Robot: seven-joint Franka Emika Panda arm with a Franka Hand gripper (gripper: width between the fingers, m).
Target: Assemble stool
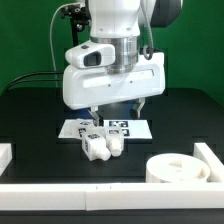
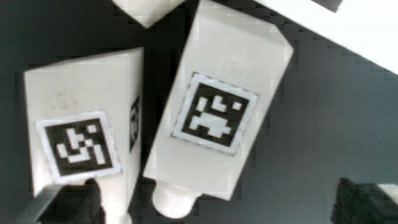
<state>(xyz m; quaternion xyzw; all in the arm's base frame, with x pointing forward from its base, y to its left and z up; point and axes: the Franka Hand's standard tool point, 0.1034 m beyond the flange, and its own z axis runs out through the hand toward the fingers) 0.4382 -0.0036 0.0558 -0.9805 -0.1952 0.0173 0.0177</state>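
Gripper [image 1: 116, 114], jaws spread, above two legs [image 1: 100, 146], seat [image 1: 178, 168] well apart

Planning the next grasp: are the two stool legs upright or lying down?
Lying down: both legs rest lengthwise on the black table, side by side, with their tags facing the wrist camera.

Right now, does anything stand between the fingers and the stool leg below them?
Nothing visible lies between the gripper and the leg under it. But the second leg lies close beside it, near one of the open fingers, and that finger might touch it when descending.
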